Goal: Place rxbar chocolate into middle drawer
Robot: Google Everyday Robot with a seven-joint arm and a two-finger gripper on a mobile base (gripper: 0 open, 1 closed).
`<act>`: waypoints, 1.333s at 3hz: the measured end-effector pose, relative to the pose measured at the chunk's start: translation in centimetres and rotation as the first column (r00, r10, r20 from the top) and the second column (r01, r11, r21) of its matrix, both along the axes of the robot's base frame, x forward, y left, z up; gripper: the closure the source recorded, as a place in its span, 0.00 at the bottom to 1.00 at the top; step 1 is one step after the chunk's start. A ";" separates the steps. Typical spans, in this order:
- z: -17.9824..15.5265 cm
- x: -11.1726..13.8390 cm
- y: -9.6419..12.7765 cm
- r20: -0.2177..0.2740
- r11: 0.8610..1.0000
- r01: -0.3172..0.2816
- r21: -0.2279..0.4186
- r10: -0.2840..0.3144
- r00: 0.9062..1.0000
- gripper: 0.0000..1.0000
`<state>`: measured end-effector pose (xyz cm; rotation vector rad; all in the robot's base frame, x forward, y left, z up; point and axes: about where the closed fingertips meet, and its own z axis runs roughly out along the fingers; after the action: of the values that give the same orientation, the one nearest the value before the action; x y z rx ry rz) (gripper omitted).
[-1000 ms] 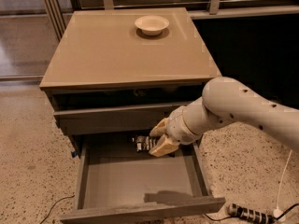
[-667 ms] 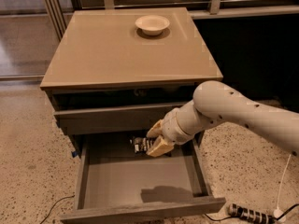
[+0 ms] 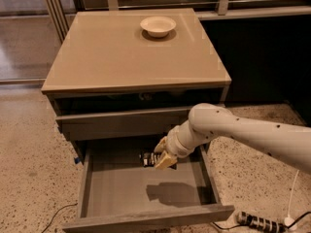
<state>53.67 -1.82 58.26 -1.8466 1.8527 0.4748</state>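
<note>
Speckled stone floor [image 3: 29, 178] surrounds a grey-beige cabinet [image 3: 131, 57] with a smooth top, and a white bowl [image 3: 158, 25] sits near its back edge. Under the top runs a dark slot whose contents are too shadowed to read, and below it is a shut drawer front [image 3: 121, 123]. The middle drawer [image 3: 146, 220] is pulled well out toward the camera, and its rear part is hidden beneath the front above. A white arm [image 3: 243, 132] enters from the right edge, cut off there, and reaches over the drawer's right wall. The gripper [image 3: 163, 155] hangs inside the drawer near the back, above its floor, with yellowish fingers [image 3: 166, 161] clamped on the rxbar chocolate [image 3: 147, 159]. The bar juts out to the left as a dark strip, its lettering only faint pale marks. A shadow [image 3: 170, 192] lies on the drawer floor below. A power strip [image 3: 260, 222] rests on the floor at lower right, and a thin cable [image 3: 58, 215] trails at lower left.
</note>
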 end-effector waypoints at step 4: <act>-10.5 -4.5 -0.3 -0.147 1.000 -0.025 0.016 0.028 0.989 1.00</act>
<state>49.20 -2.12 47.72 -1.8737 1.9162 0.6477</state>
